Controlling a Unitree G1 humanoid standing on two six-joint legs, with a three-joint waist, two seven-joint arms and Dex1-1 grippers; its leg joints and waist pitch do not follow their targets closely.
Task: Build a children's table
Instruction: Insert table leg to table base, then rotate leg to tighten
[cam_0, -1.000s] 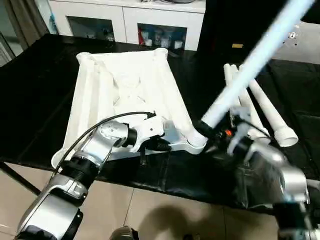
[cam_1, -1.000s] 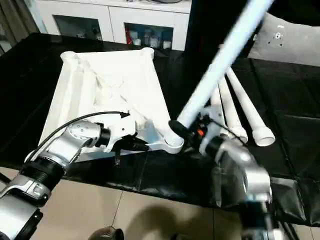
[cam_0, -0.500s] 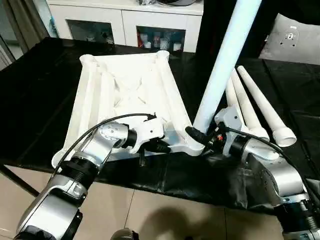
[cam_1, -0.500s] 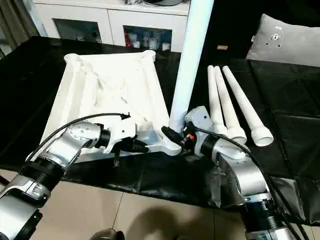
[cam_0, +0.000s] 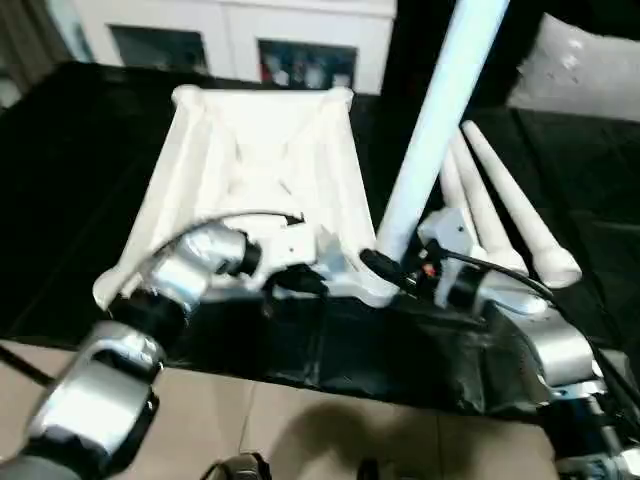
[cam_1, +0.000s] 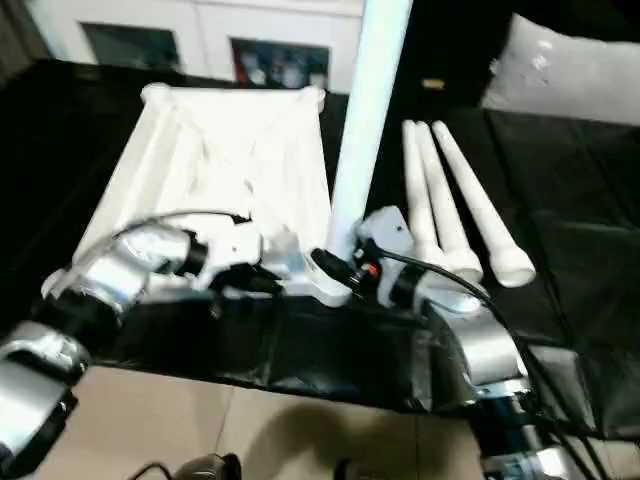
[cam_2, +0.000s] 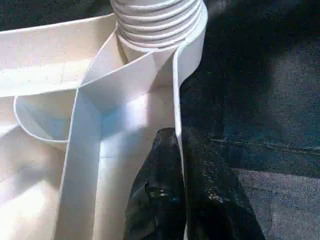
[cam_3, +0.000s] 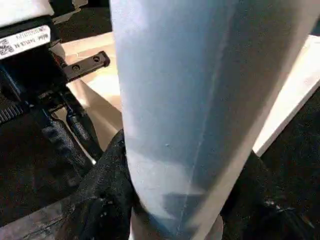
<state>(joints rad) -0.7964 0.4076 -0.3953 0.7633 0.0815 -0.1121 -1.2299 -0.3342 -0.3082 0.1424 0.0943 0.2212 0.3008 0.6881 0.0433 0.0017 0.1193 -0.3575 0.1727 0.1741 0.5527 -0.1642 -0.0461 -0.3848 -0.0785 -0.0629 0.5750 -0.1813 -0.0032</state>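
Room: a white cabinet with glass doors stands behind the worktop; the floor in front is of light tiles.
Worktop: it carries a black table cover, which hangs over the near edge in folds.
Table top: the white table top lies with the ribbed underside up, on the left half of the cover, with a round socket at each far corner.
Left arm: the silver forearm reaches from the lower left, bent at the wrist, toward the near right corner of the table top; a black cable makes a loop over it.
Left hand: the left hand is clenched on the thin side wall of the table top, one black finger inside the wall and one outside, just beside the corner socket.
Right arm: it comes from the lower right and is turned inward to the same corner.
Right hand: the right hand grasps the raised leg near its base, one black finger on each side of the tube.
Raised leg: it stands almost upright, a little tilted to the right, with its ribbed end in the near right corner socket.
Spare legs: three legs lie side by side on the cover to the right of the table top.
Writing: a white label with a small code square and two lines of characters sits on the black body of the left hand; the characters are too small to read.
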